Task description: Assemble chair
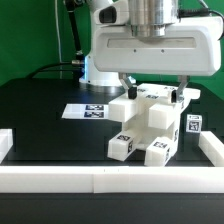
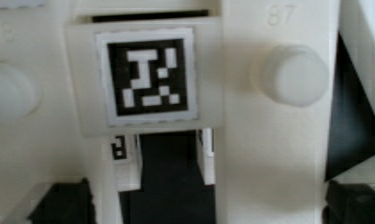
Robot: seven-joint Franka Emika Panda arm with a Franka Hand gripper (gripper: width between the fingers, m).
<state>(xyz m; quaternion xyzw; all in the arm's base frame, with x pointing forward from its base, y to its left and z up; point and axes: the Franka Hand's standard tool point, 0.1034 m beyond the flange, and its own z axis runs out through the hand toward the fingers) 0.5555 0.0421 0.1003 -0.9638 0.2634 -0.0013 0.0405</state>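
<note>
The chair (image 1: 150,125) is a cluster of chunky white pieces with black-and-white tags in the middle of the black table, partly joined. My gripper (image 1: 152,92) hangs right over its top slab, with one dark finger (image 1: 125,88) on each side. In the wrist view the gripper (image 2: 205,205) stands open, and its dark fingertips (image 2: 59,200) show at the two corners. Between them, very close, lies a white chair piece with a tag (image 2: 148,75) and round knobs (image 2: 294,75). I cannot tell whether the fingers touch the piece.
A small tagged white block (image 1: 193,124) stands just to the exterior view's right of the chair. The marker board (image 1: 88,110) lies flat behind it on the left. A low white border rail (image 1: 110,178) runs along the front and both sides.
</note>
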